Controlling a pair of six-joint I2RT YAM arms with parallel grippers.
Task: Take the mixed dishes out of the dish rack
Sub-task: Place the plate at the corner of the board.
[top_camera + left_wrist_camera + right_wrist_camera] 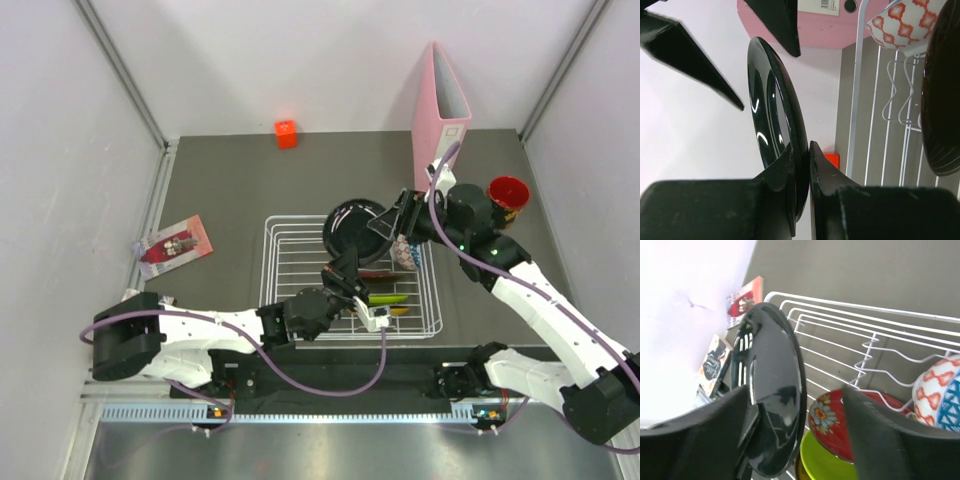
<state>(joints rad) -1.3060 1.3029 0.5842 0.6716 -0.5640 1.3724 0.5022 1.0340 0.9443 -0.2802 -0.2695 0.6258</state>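
A glossy black plate [352, 228] is held roughly flat above the white wire dish rack [285, 262]. My left gripper [343, 268] is shut on its rim [802, 160]. My right gripper [386, 224] is open and straddles the black plate [772, 400]; its left finger [700, 440] lies close to the plate's face and its right finger [890, 440] stands apart. In the rack lie a dark red patterned plate [840, 425], a lime green plate [825, 460], a gold plate [398, 311] and a blue-white patterned bowl [940, 400]. A red cup [507, 195] stands on the table to the right.
A pink binder [440, 115] stands upright behind the rack. A small orange-red cube [286, 133] sits at the back. A booklet [172, 245] lies left of the rack. Grey walls close in both sides.
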